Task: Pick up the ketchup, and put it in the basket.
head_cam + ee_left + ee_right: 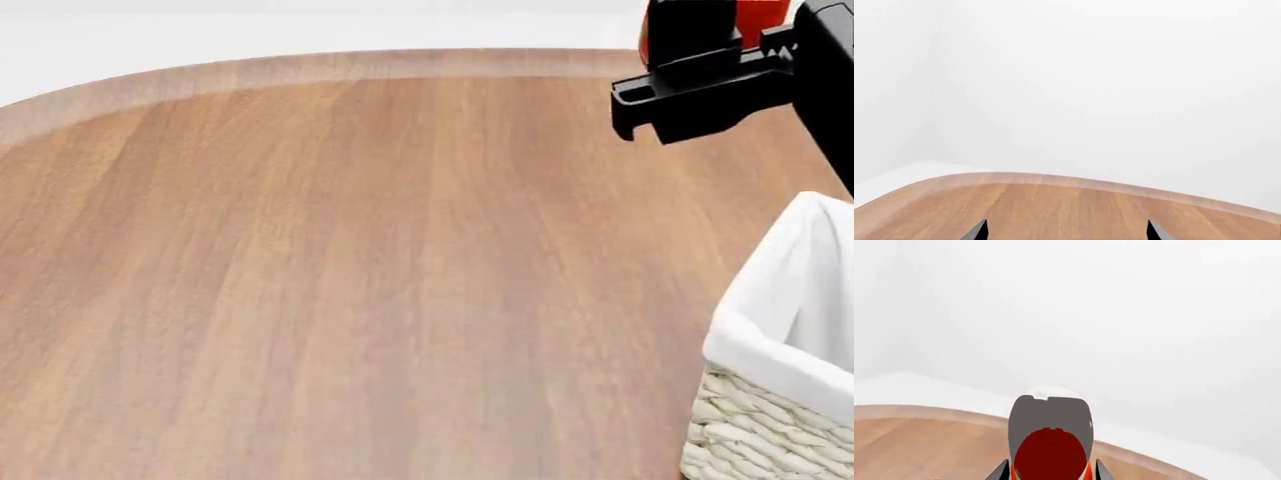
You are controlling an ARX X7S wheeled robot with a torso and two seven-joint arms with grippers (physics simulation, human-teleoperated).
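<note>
Wooden table [334, 260] bore the basket [787, 340]; right gripper [687, 90] clasped the ketchup [1050, 452]; left gripper [1066, 231] gaped empty.

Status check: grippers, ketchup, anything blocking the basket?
Right gripper shut on ketchup, lifted off the table. Left gripper open, empty, low over table. Basket at right, nothing seen blocking it.

Desk [334, 270]: we see warm brown wood with long straight grain, smooth, satin sheen, paler along its rounded edge.
Basket [747, 435]: we see cream woven wicker, rough and ribbed; its liner looks like soft matt white cloth.
Ketchup [1051, 455]: we see smooth orange-red plastic, slightly glossy.
Right gripper [694, 95]: we see matt black plastic-looking casing.
</note>
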